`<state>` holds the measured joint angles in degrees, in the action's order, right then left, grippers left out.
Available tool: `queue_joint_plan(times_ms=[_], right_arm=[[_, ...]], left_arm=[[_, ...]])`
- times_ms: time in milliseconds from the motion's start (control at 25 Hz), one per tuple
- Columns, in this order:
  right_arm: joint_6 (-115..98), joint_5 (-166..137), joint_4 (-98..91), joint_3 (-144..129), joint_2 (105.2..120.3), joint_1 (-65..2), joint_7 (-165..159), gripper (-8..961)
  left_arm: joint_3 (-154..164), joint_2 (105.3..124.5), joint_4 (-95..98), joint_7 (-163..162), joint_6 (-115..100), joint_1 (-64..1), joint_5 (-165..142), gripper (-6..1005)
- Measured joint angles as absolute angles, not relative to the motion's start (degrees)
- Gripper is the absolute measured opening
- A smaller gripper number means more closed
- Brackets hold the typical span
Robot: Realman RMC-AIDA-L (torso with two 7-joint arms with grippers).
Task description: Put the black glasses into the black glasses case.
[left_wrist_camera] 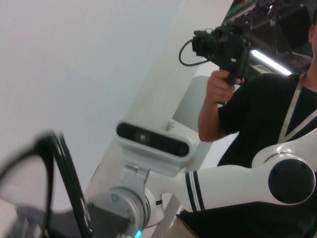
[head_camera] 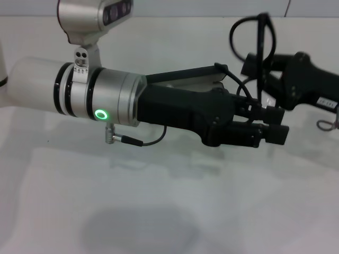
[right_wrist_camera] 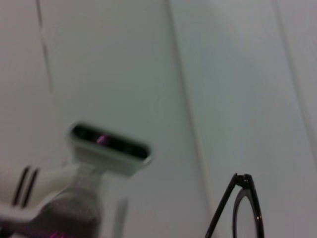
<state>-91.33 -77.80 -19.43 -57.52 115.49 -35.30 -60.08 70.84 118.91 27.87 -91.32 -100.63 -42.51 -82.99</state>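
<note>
The black glasses (head_camera: 260,39) stand upright in the air at the upper right of the head view. My right gripper (head_camera: 255,67) reaches in from the right and is shut on their frame. They also appear close up in the left wrist view as the glasses (left_wrist_camera: 59,173), and in the right wrist view as the glasses (right_wrist_camera: 245,208). My left gripper (head_camera: 274,125) stretches across from the left and ends just below the glasses. Only a strip of the black glasses case (head_camera: 190,79) with grey lining shows behind the left arm; the rest is hidden.
The white table (head_camera: 159,211) spreads out below both arms. A person with a camera (left_wrist_camera: 223,49) stands behind the robot in the left wrist view. The left arm's wrist camera shows in the right wrist view.
</note>
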Motion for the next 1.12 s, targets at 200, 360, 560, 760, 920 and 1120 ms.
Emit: queue_joint_plan(times_ms=[200,360,560,760,920,1120], right_arm=[[-92.6,-80.3,-19.9,-61.5,115.18,-35.3,-60.4,115],[-94.3,-83.5,-20.4,-61.5,115.01,-35.3,-60.4,115],[-95.6,-86.4,-23.0,-61.6,114.95,-33.6,-59.9,115],[-95.9,-86.5,-26.1,-61.2,114.87,-30.6,-59.8,115],[-96.2,-86.0,-26.8,-60.4,114.59,-29.4,-59.8,115],[-96.8,-86.0,-26.9,-60.0,114.8,-29.3,-59.8,115]], left_arm=[[70.5,118.91,27.9,-91.2,-100.5,-42.3,-83.0,461],[70.5,119.09,27.9,-91.1,-100.4,-42.3,-83.3,461],[70.5,119.21,27.5,-91.1,-100.3,-42.3,-83.4,461],[70.5,119.27,27.4,-91.1,-100.3,-42.1,-83.4,461],[70.5,119.28,27.4,-91.1,-100.3,-42.0,-83.4,461],[70.5,119.39,27.5,-91.0,-100.2,-42.2,-83.6,461]])
